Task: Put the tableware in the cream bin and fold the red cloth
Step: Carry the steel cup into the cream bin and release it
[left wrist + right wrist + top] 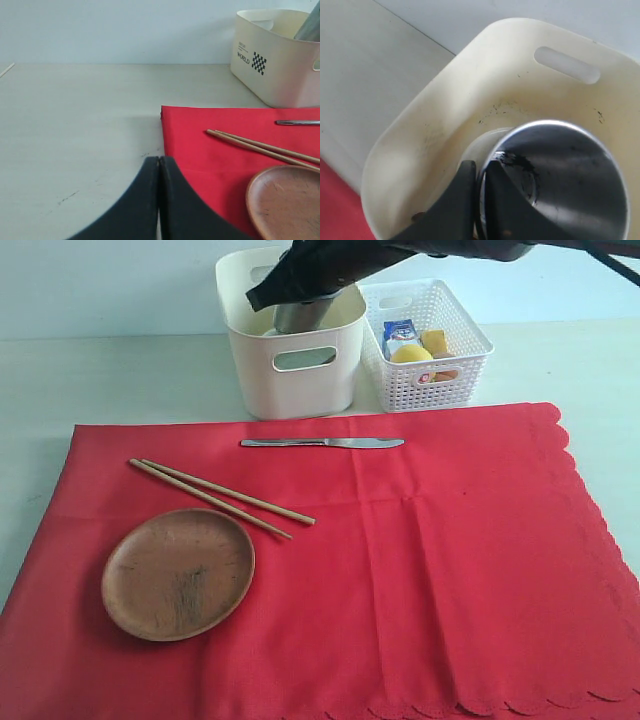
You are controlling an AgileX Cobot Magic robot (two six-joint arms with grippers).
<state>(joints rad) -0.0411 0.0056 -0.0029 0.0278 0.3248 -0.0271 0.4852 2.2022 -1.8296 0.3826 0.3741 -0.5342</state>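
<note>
— Red cloth point(430, 570) first: how does it lie?
— Spread flat over the pale tabletop point(75, 125). It is bright woven fabric with faint creases and scalloped edges on its 3 and 6 o'clock sides.
— And the cream bin point(262, 380)?
— Smooth plastic, rounded corners, oval handle slots. It stands off the cloth at the 12 o'clock edge, with a white lattice basket point(400, 390) just beside it at 1 o'clock.
— What tableware is on the cloth?
— At 8 o'clock a round brown wooden plate point(178, 573), scuffed darker in the middle. At 10 o'clock a pair of wooden chopsticks point(228, 492), thin and nearly parallel, ending just beside the plate. Near 12 o'clock a metal table knife point(322, 443) lies crosswise.
— The steel cup point(565, 175)?
— Shiny and cylindrical, in the bin's mouth. The right gripper point(479, 167) pinches its rim, one black finger inside and one outside.
— The left gripper point(159, 160)?
— Its fingers are pressed together on nothing, above bare table just off the cloth's corner.
</note>
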